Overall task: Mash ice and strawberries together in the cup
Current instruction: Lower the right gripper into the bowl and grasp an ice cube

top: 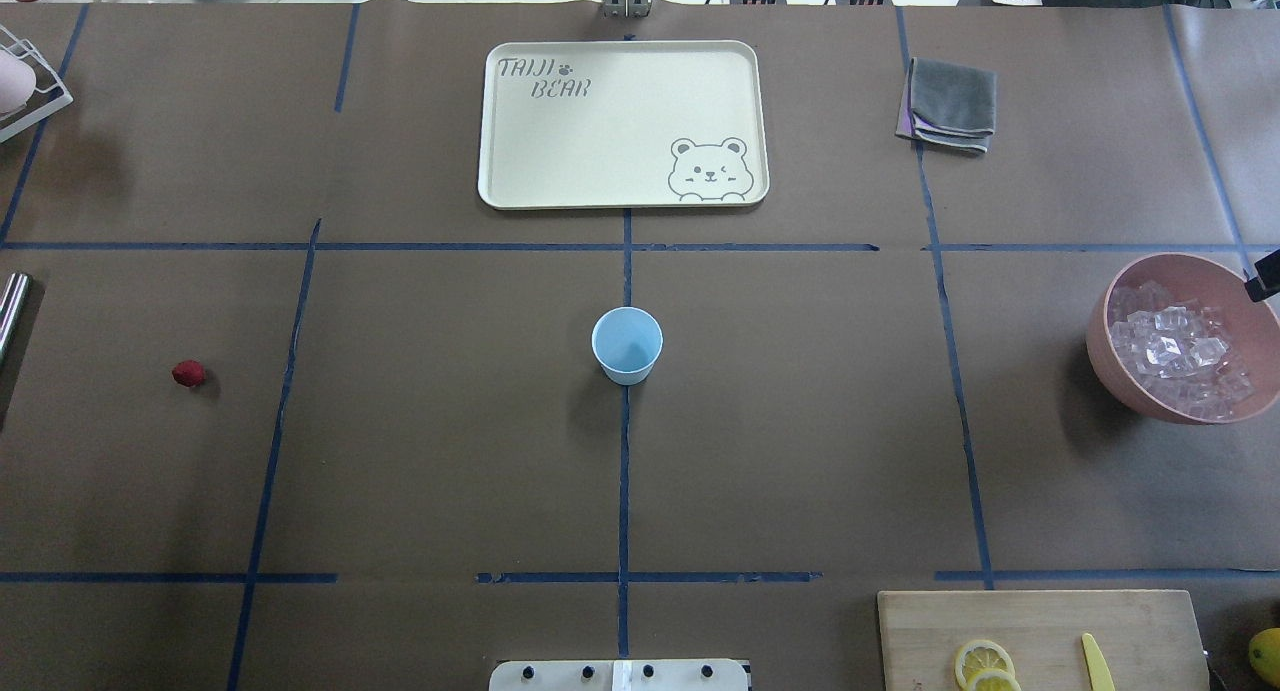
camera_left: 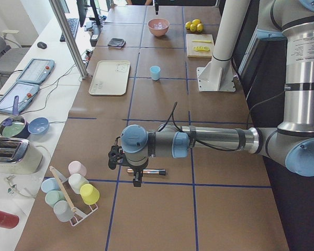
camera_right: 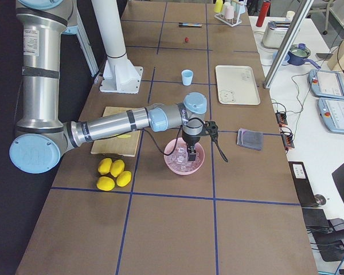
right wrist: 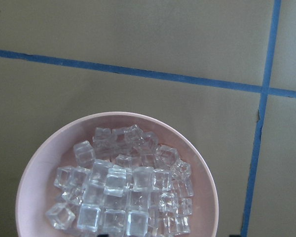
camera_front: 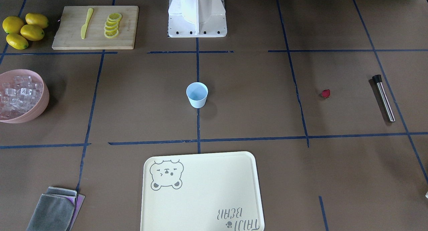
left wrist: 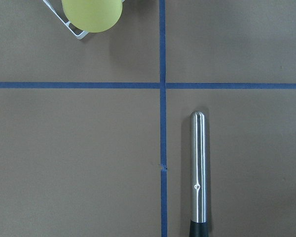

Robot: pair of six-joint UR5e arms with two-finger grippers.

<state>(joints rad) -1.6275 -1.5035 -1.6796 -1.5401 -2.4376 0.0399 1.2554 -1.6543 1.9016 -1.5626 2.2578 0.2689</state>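
The pale blue cup [top: 627,344] stands upright at the table's middle, and I see nothing inside it. The ice [right wrist: 123,192] fills the pink bowl [top: 1100,356] at the robot's right end. My right gripper [camera_right: 191,154] hangs just above that ice, open: its dark fingertips [right wrist: 104,234] show wide apart at the wrist view's bottom edge. The strawberry [top: 188,373] lies alone on the left half. My left gripper [camera_left: 137,180] hovers over a steel muddler [left wrist: 199,168] at the left end. I cannot tell whether it is open or shut.
A cream tray [top: 520,186] lies beyond the cup, with a folded grey cloth [top: 950,101] to its right. A cutting board [camera_front: 67,40] carries lemon slices [camera_front: 112,25] and a yellow knife [camera_front: 86,23], beside several lemons [camera_front: 25,30]. A rack of coloured cups [camera_left: 73,193] stands near the muddler.
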